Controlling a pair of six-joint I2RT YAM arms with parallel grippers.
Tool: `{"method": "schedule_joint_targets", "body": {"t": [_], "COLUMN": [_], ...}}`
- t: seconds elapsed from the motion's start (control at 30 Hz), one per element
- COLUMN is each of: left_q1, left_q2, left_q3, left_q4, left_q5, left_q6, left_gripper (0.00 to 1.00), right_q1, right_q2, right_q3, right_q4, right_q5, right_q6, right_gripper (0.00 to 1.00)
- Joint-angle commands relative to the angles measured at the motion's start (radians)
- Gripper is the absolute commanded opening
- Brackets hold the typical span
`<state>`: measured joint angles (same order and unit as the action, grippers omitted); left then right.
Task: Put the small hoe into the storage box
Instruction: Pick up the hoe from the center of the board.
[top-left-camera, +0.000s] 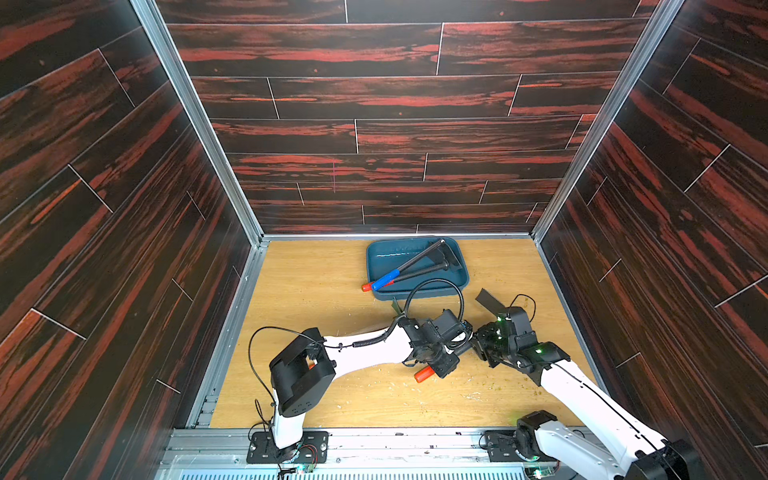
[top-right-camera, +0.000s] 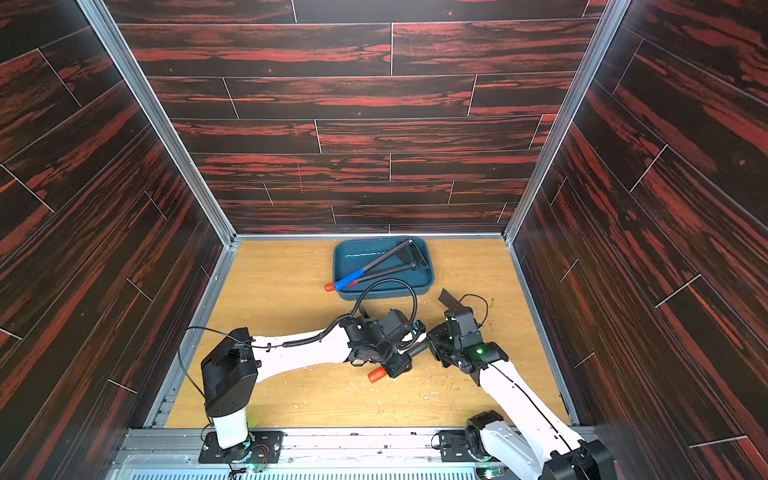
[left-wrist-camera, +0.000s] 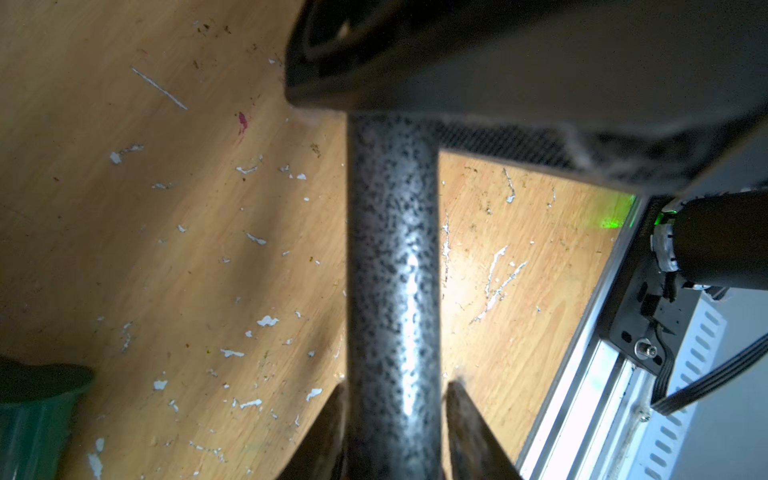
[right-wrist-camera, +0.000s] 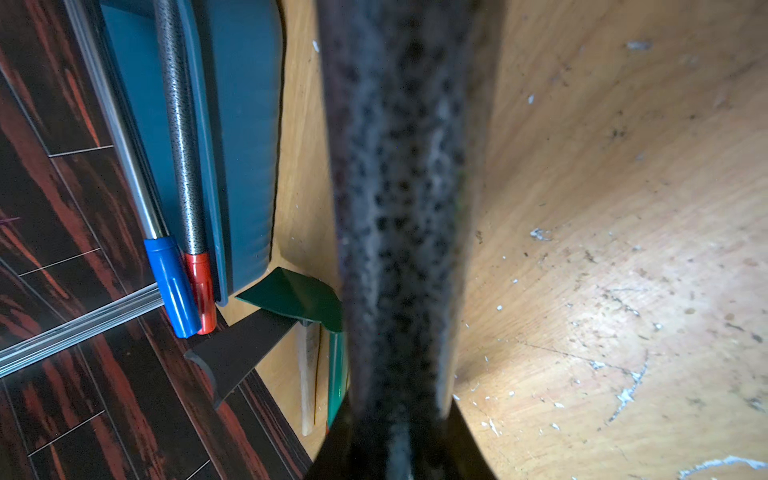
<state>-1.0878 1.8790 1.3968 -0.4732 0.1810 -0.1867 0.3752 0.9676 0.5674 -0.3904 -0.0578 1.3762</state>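
Two hoes (top-left-camera: 419, 257) lie in one storage box (top-left-camera: 374, 259) at the back edge of the bench (top-left-camera: 316, 291). The right gripper (top-left-camera: 473, 347) clamps a third hoe (top-left-camera: 423, 374); whether the left gripper (left-wrist-camera: 395, 399) grips it is unclear.

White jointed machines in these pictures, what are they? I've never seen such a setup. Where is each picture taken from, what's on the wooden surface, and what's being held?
They are two white robot arms, left and right, each ending in a black two-fingered gripper. Two pictures look down from above; the other two come from cameras on the arms' wrists. On the light wooden table stands a shallow teal-blue plastic storage box holding a blue-capped hoe and a red-capped hoe, handles poking over its rim. The right gripper is shut on a speckled grey metal hoe with an orange cap. The left gripper straddles the same shaft; whether it pinches yet is unclear.
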Motion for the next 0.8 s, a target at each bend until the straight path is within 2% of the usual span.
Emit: {"method": "schedule_joint_targets", "body": {"t": [0.0,0.27,0.37,0.5,0.77], "left_q1": [-0.004,-0.004,-0.004,-0.004,-0.005], "left_q2": [-0.034,-0.026,-0.026,-0.038,-0.067], "left_q3": [0.001,0.020,0.040,0.073,0.119], "left_q4": [0.001,-0.015,-0.040,-0.080,-0.167], "left_q5": [-0.015,-0.006,-0.005,-0.021,-0.078], "left_q6": [-0.005,0.001,0.010,0.030,0.079], "left_gripper": [0.36,0.14,0.00,0.00,0.00], "right_q1": [0.004,0.004,0.004,0.004,0.004], "right_q2": [-0.011,-0.021,-0.023,-0.033,-0.078], "right_q3": [0.043,0.046,0.045,0.037,0.032], "right_q4": [0.035,0.033,0.038,0.050,0.032], "right_q5": [0.009,0.012,0.012,0.010,0.022], "right_q6": [-0.011,-0.028,-0.046,-0.073,-0.121], "right_gripper": [0.00,0.00,0.00,0.00,0.15]}}
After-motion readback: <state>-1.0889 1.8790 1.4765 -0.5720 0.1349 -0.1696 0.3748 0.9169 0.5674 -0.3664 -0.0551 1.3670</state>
